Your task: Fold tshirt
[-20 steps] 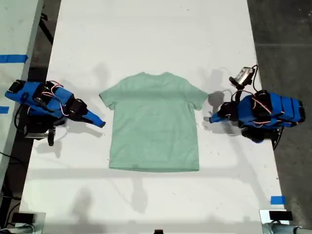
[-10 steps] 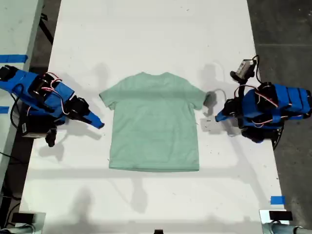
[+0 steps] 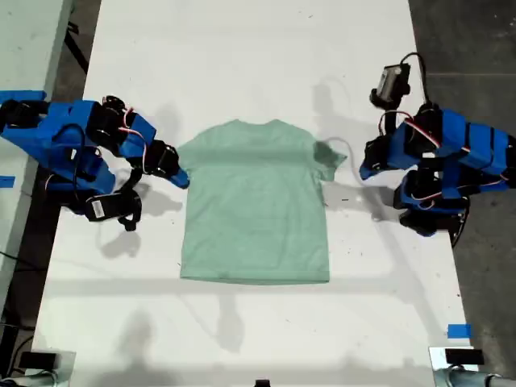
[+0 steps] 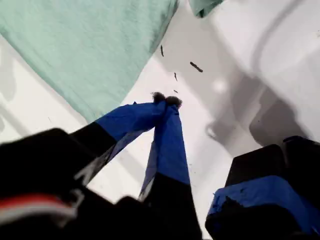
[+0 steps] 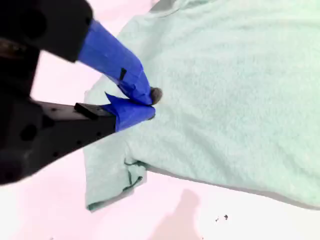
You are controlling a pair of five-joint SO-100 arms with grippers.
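The pale mint-green tshirt (image 3: 254, 210) lies flat on the white table (image 3: 242, 64), neck toward the far edge. My second gripper (image 3: 181, 177), on the arm at the exterior view's left, is shut and hovers over the sleeve on that side, covering it in the exterior view. In the second wrist view its blue fingertips (image 5: 142, 102) meet above the tshirt (image 5: 225, 90) with no cloth seen between them. My first gripper (image 3: 365, 170), at the exterior view's right, is shut. Its tips (image 4: 167, 100) hang over bare table beside the tshirt (image 4: 90, 45), apart from the sleeve (image 3: 329, 156) there.
Small dark specks (image 4: 195, 66) mark the table beside the shirt at the exterior view's right. Blue tape (image 3: 458, 330) sits near the table's near corner on that side. Dark floor (image 3: 468, 48) borders the table at the exterior view's right. A black device (image 3: 463, 355) stands at the near edge.
Both arms have swung toward the shirt's sleeves. The second gripper moved from bare table to over its sleeve. The first gripper lifted and shifted toward the far side.
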